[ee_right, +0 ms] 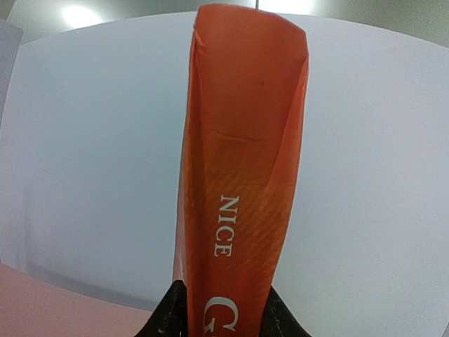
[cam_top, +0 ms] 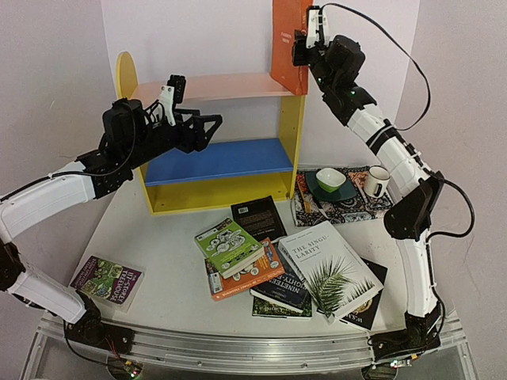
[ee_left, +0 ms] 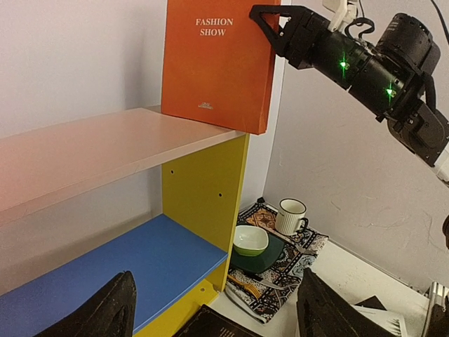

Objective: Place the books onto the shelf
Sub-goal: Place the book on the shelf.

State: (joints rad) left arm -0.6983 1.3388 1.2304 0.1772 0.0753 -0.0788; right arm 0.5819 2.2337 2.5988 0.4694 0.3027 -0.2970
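From above, the right gripper (cam_top: 301, 49) clamps the orange book (cam_top: 287, 43) upright on the shelf's (cam_top: 222, 85) top board, right end. Left wrist: left gripper (ee_left: 217, 316) gapes empty before the shelf, farther off. Right wrist: spine vertical between fingers (ee_right: 167, 319); bottom edge probably seated, hidden here.
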